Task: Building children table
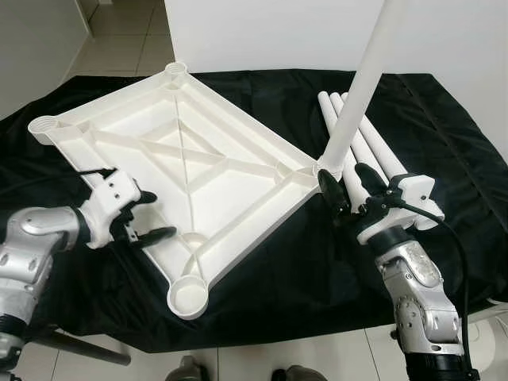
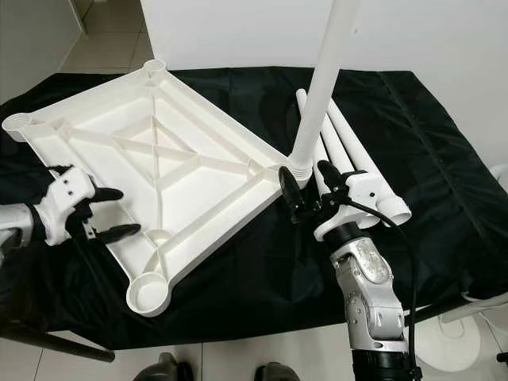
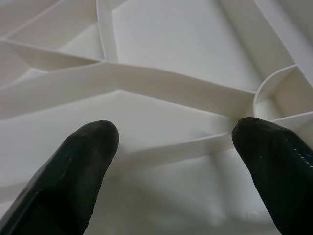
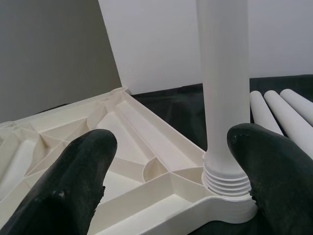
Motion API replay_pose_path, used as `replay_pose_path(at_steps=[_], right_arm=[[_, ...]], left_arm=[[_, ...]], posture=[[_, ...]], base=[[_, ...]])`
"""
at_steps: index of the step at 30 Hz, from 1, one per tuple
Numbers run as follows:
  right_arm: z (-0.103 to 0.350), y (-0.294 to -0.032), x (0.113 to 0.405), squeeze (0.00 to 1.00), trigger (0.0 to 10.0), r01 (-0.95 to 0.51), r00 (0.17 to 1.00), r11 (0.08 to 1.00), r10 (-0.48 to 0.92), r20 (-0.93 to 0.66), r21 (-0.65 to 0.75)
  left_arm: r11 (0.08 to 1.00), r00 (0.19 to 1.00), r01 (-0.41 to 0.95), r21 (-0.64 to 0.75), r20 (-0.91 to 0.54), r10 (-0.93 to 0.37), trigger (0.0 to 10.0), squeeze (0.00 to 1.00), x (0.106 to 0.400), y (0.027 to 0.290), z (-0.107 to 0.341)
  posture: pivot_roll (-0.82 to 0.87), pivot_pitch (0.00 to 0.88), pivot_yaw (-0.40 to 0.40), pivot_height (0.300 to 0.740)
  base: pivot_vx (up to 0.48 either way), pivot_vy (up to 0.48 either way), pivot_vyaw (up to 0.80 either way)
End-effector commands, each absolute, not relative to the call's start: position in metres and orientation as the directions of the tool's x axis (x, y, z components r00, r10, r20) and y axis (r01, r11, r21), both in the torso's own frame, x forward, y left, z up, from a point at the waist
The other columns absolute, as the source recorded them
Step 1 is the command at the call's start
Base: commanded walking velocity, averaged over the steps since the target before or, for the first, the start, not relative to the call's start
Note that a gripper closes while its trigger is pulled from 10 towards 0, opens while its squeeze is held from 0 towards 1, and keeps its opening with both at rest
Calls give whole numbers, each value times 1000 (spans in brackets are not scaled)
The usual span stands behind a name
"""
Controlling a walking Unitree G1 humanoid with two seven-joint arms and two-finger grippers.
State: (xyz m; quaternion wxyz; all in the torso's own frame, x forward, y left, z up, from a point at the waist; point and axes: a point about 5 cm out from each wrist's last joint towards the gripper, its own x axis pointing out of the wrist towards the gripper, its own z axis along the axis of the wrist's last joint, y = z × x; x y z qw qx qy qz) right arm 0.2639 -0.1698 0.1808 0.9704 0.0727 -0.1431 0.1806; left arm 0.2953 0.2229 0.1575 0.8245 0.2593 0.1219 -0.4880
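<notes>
Bright, even indoor light, soft shadows; eye views sharp, wrist views' near foreground blurred.

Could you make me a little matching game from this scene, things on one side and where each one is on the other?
Things:
1. upside-down white plastic tabletop
2. upright white plastic leg
3. loose white legs
4. left gripper

Places:
A. standing in a corner socket
B. lying side by side on the black cloth
C. at the tabletop's near edge
D. flat, ribs facing up

Pairs: 1-D, 2-A, 3-B, 4-C
</notes>
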Motion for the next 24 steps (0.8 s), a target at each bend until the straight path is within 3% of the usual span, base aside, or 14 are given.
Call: replay_pose_path(at_steps=[1, 13, 24], right_arm=[[179, -169, 266, 0, 10000, -379, 892, 922, 342, 294, 78], [179, -171, 263, 0, 10000, -388, 889, 919, 355, 288, 66], [177, -174, 260, 0, 10000, -376, 895, 925, 348, 281, 51]], left_arm=[[198, 297, 952, 232, -558, -775, 10000, 0, 285, 218, 146], [156, 283, 955, 251, -627, -725, 10000, 0, 289, 225, 142], [129, 222, 974, 187, -658, -719, 10000, 0, 283, 240, 141]], posture=[[-74, 61, 3, 740], [-87, 52, 10, 740], [-100, 48, 15, 740]], base=[[0, 0, 0], [0, 0, 0], [0, 0, 0]])
